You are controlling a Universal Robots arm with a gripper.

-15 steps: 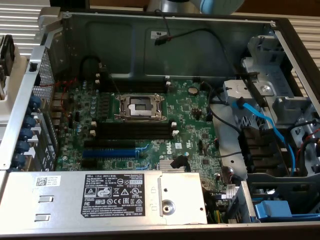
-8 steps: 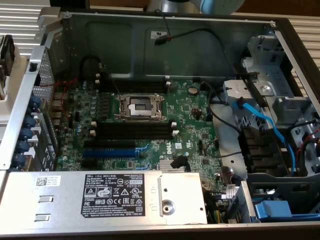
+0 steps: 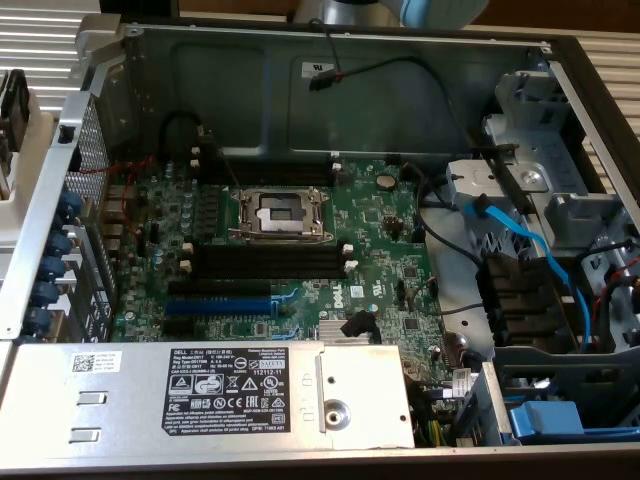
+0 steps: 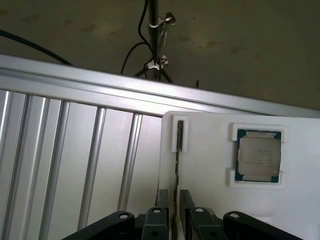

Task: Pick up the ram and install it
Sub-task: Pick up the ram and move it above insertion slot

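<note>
Plainly, in the exterior view the computer case (image 3: pixel 250 90) lies open on its side. Over at nine o'clock is its perforated rear wall with blue clips. The green motherboard (image 3: pixel 390 250) fills the middle, with the metal-framed processor socket (image 3: pixel 280 213) near its centre. At six o'clock from the socket run the long black memory slots (image 3: pixel 265 262), and at seven o'clock from those lies the blue expansion slot (image 3: pixel 218 305). The grey power supply (image 3: pixel 250 385) with its black label spans the near edge. Toward three o'clock, a blue cable (image 3: pixel 530 245) loops over the drive bays. A bit of the arm (image 3: pixel 400 10) shows at twelve o'clock, beyond the case.

The wrist view looks elsewhere. The ribbed aluminium table (image 4: pixel 75 150) carries a white tray (image 4: pixel 205 150), and beyond the table a stand (image 4: pixel 152 30) rises from the floor. The ram (image 4: pixel 176 160) stands on edge in a narrow slot of that tray. Seen edge-on, it is a very thin dark strip, its far end held in a small white bracket. The gripper (image 4: pixel 174 197) sits over its near end. Its black jaws are spread, one on each side of the strip, with the ram between them. I cannot tell whether either one touches it. Beside the ram, well apart from it, a processor (image 4: pixel 258 155) with a silver lid and a green border rests in a square recess of the same tray.
</note>
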